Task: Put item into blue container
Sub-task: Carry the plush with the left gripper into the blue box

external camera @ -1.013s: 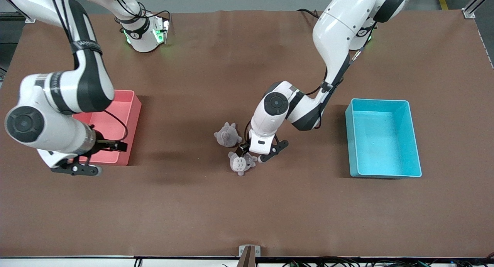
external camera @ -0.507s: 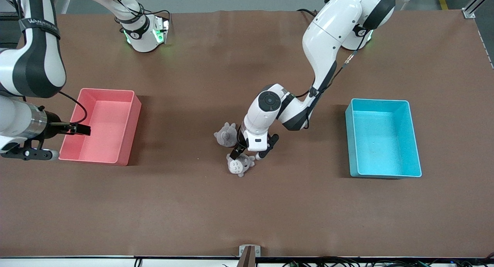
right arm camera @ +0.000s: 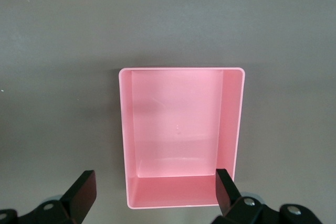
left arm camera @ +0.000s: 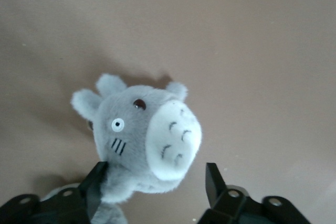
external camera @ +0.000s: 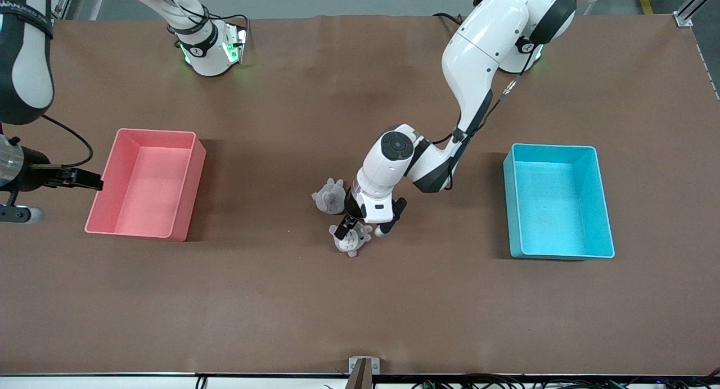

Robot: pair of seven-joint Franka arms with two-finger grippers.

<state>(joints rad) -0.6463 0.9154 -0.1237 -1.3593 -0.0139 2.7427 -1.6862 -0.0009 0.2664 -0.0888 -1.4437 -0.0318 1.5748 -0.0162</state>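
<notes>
A grey plush toy with a white belly (external camera: 350,241) (left arm camera: 142,140) lies mid-table. My left gripper (external camera: 363,229) (left arm camera: 155,187) is down around it and open. One finger (left arm camera: 96,184) touches the toy's grey side, while the other finger (left arm camera: 212,182) stands apart from the belly. The blue container (external camera: 557,203) stands empty toward the left arm's end of the table, well away from the toy. In the right wrist view my right gripper (right arm camera: 154,190) hangs open and holds nothing, above the table at the rim of the pink bin (right arm camera: 178,129).
A second grey plush (external camera: 330,196) lies beside the left gripper, a little farther from the front camera than the first toy. The pink bin (external camera: 143,184) is empty, toward the right arm's end. Bare brown table surrounds both bins.
The right arm has swung off the pink bin toward its own end of the table. The left gripper has turned and settled around the white-bellied plush, which shifted slightly.
</notes>
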